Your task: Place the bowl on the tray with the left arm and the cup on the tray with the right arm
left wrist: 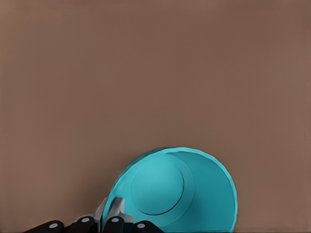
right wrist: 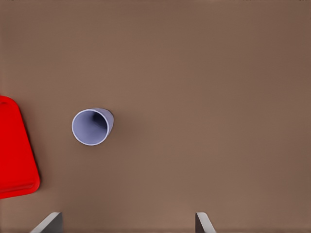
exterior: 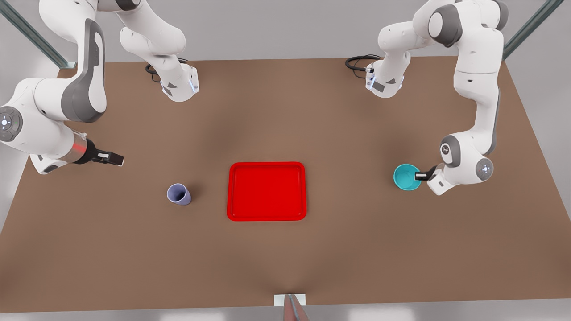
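The turquoise bowl (exterior: pixel 406 177) stands on the brown table at the front view's right. My left gripper (exterior: pixel 420 175) reaches it from the right side, and in the left wrist view the left gripper (left wrist: pixel 112 211) is pinched on the rim of the bowl (left wrist: pixel 170 191). The lavender cup (exterior: pixel 179 194) stands upright left of the red tray (exterior: pixel 266 191). My right gripper (exterior: pixel 111 158) hovers up and to the left of the cup, apart from it. In the right wrist view the right gripper (right wrist: pixel 126 224) is open above the table, with the cup (right wrist: pixel 91 126) and a tray corner (right wrist: pixel 14 150) beyond.
The tray sits mid-table with nothing on it. Both arm bases (exterior: pixel 178 84) stand at the table's far edge with black cables. A small white marker (exterior: pixel 290 299) lies at the near edge.
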Robot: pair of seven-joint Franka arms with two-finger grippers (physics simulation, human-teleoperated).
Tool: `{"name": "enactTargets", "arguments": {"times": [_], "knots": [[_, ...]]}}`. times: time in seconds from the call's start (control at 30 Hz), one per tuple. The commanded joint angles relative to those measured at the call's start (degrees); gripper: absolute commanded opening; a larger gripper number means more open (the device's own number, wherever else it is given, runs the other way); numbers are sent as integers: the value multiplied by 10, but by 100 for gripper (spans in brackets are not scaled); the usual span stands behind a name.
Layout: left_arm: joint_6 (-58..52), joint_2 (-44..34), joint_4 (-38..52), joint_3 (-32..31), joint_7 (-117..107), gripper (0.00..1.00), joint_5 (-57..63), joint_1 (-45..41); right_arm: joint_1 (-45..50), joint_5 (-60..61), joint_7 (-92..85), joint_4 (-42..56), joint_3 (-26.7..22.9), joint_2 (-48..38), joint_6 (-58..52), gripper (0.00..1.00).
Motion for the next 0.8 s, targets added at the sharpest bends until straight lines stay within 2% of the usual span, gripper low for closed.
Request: {"name": "enactTargets", "arguments": {"times": [0.0, 0.07, 0.13, 0.17, 0.23, 0.3, 0.5, 0.63, 0.67, 0.7, 0.77], "knots": [[-40, -2, 32, 0, -52, 21, -19, -32, 0, 0, -1, 0, -1, 0, 0, 100], [-143, 17, 156, -60, -200, 21, -35, -52, 0, 0, -1, 0, -1, 0, 0, 100], [-134, 25, 186, -121, -363, 21, -36, -100, 0, 0, -1, 0, -1, 0, 0, 100], [-135, 59, 252, -121, -452, 21, -36, -156, 0, 0, -1, 0, -1, 0, -1, 100], [-130, 119, 325, -121, -597, 21, -42, -241, 0, 0, -1, 0, -1, 0, -1, 100], [-105, 162, 379, -122, -678, 21, -54, -279, 0, 0, -1, 0, -1, 0, -1, 100], [-41, 213, 382, -121, -730, 21, -98, -337, 0, 0, -1, 0, -1, 0, -1, 100], [0, 247, 382, -118, -698, 22, -93, -338, 0, 0, -1, -1, -1, 0, -1, 100], [0, 251, 382, -116, -669, 43, -93, -338, 0, 0, -1, 0, -1, 0, -1, 100], [0, 254, 382, -115, -657, 53, -93, -337, 0, 0, -1, -1, -1, 0, -1, 100], [-1, 254, 379, -114, -624, 95, -92, -335, 0, 0, -1, -1, -1, 0, -1, 100]]}}
